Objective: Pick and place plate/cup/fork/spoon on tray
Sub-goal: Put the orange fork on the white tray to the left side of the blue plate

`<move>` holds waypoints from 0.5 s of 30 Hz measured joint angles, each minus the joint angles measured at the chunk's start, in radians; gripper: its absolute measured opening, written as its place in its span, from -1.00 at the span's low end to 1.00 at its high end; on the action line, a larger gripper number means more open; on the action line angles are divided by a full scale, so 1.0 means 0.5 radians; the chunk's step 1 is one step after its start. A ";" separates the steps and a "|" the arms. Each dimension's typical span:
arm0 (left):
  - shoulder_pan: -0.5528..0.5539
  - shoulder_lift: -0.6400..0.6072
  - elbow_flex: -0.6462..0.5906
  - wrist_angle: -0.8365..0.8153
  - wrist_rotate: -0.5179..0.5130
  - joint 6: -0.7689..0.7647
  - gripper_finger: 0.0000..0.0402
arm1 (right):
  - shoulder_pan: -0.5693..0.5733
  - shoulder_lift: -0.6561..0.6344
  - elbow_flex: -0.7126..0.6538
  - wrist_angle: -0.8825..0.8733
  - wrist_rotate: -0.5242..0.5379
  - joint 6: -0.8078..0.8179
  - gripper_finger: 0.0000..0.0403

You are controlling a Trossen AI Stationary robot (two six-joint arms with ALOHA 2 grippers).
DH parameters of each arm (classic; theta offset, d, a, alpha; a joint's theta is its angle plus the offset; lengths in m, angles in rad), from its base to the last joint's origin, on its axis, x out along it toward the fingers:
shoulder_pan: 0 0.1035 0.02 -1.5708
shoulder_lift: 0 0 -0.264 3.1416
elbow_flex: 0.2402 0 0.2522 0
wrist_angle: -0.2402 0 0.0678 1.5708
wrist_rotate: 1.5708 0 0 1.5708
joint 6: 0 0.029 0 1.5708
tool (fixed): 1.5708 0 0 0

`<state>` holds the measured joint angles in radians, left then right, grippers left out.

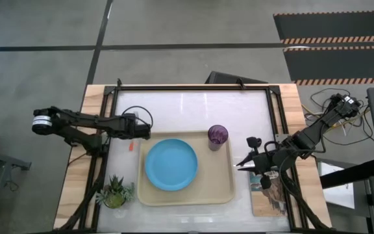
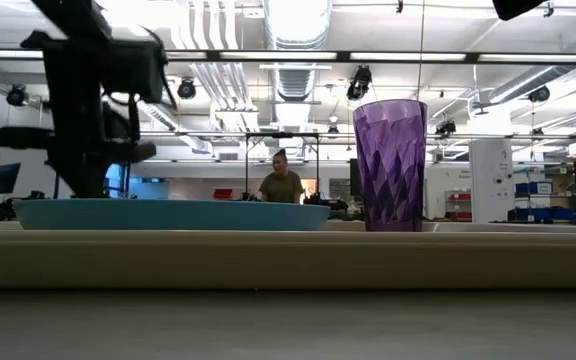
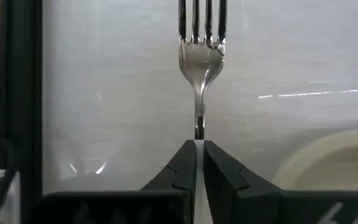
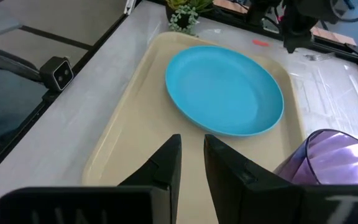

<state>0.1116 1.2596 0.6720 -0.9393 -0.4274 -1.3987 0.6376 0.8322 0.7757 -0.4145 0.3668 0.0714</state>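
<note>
The cream tray (image 1: 221,190) lies at the table's near middle. The light-blue plate (image 1: 171,164) lies flat in it, and the purple cup (image 1: 217,136) stands upright in its far right corner. My left gripper (image 1: 145,128) is at the tray's far left corner, shut on the fork (image 3: 201,37). The fork's orange handle end (image 1: 132,147) shows beside the gripper, and in the right wrist view (image 4: 261,42). My right gripper (image 4: 192,155) is just off the tray's right edge, slightly open and empty. The spoon does not show. My left gripper pinches the fork's thin metal neck (image 3: 199,124) between its two fingertips, below the tines. The fingers come from above, slanting from the table's left, and the tines stick out beyond them. The fingers hide the handle there. I cannot tell if the fork is lifted.
A small potted plant (image 1: 114,193) stands at the table's near left. A printed book (image 1: 269,195) lies at the near right, under my right arm. Black frame rails (image 1: 109,117) run along the table's left, right and far sides. A person (image 2: 281,185) is far behind the table.
</note>
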 joint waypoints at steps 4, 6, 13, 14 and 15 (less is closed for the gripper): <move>-0.084 0.000 0.168 -0.101 0.012 -0.003 -1.00 | 0.000 0.000 0.000 -0.001 0.000 0.000 -0.71; -0.135 0.009 0.247 -0.105 0.013 -0.012 -1.00 | 0.000 0.000 0.000 0.000 0.000 0.000 -0.71; -0.422 0.179 0.396 -0.105 0.263 -0.204 -1.00 | 0.000 0.000 -0.002 0.000 -0.001 0.038 -0.71; -0.473 0.213 0.404 -0.116 0.285 -0.269 -1.00 | 0.000 0.000 -0.007 -0.001 -0.002 0.046 -0.71; -0.521 0.247 0.412 -0.138 0.297 -0.340 -1.00 | 0.000 0.000 -0.012 -0.003 -0.003 0.049 -0.71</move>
<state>-0.1489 1.3831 0.8778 -1.0082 -0.2792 -1.5688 0.6376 0.8322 0.7699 -0.4158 0.3655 0.0957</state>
